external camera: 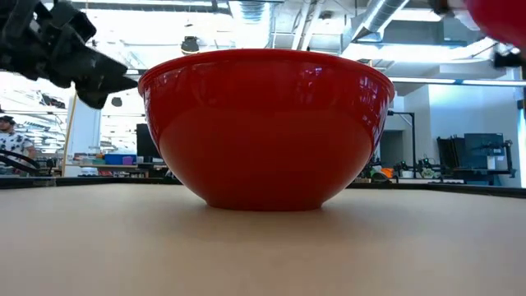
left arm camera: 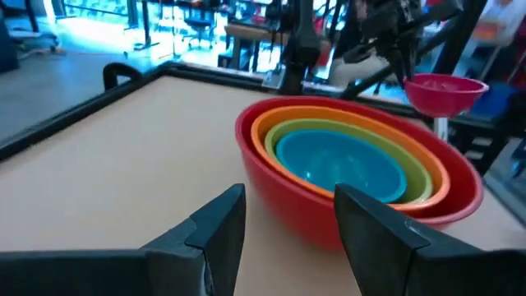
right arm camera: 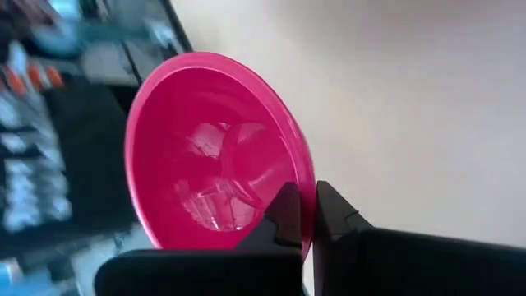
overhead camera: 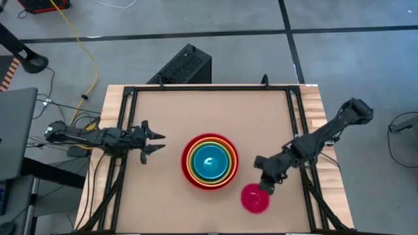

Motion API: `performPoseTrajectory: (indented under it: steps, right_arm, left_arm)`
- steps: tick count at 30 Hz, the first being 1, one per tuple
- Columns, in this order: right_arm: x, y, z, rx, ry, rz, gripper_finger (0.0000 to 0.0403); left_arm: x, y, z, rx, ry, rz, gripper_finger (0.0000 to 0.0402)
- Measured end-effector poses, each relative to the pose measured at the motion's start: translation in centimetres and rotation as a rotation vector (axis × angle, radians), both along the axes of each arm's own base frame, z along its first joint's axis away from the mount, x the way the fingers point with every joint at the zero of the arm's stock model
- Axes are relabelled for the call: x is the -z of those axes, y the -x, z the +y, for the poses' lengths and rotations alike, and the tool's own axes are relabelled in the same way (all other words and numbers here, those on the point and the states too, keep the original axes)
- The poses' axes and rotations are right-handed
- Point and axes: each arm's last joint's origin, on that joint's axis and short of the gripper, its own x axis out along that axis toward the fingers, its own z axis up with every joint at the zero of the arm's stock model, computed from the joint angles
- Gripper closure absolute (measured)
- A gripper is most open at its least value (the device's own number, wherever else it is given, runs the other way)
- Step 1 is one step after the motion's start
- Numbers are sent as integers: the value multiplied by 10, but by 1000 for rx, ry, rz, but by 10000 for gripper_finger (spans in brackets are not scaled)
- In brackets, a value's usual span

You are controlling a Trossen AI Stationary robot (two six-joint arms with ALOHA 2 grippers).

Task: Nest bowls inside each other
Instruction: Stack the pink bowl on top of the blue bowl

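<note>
A stack of nested bowls stands mid-table: the red bowl (overhead camera: 209,185) outermost, then orange (left arm camera: 271,123), olive green (left arm camera: 415,164) and light blue (overhead camera: 209,163) inside it. To its near right the small magenta bowl (overhead camera: 255,198) hangs above the table, with my right gripper (overhead camera: 264,187) shut on it. Left of the stack, my left gripper (overhead camera: 160,143) is open and holds nothing, its fingers pointing level at the stack (left arm camera: 362,164). My right gripper pinches the magenta bowl's rim (right arm camera: 306,185) on its far right side, one finger inside the bowl and one outside. The fingers slant down from the table's far right. The bowl is lifted clear of the table, its mouth roughly upward (left arm camera: 444,90).
A raised black frame (overhead camera: 294,117) runs around the tabletop. Bare tabletop lies left, far and near of the stack. A black box (overhead camera: 183,65) sits beyond the far edge, and a laptop (overhead camera: 16,130) stands off the table's left side.
</note>
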Motion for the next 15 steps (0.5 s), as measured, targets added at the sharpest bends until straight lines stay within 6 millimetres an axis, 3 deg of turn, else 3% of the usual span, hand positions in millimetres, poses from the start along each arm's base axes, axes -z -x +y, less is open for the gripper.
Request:
performPoseTrajectory:
  steps: [6, 9, 15]
  right_arm:
    - [-37, -28, -28, 283, 87, -162, 402]
    - [-37, -44, -48, 405, 152, -170, 402]
    - [-25, -85, -74, 455, 259, -172, 403]
  left_arm:
    - [20, 3, 0, 3, 48, -39, 226]
    - [18, 4, 0, 14, 33, -62, 226]
    - [18, 4, 1, -2, 57, -60, 226]
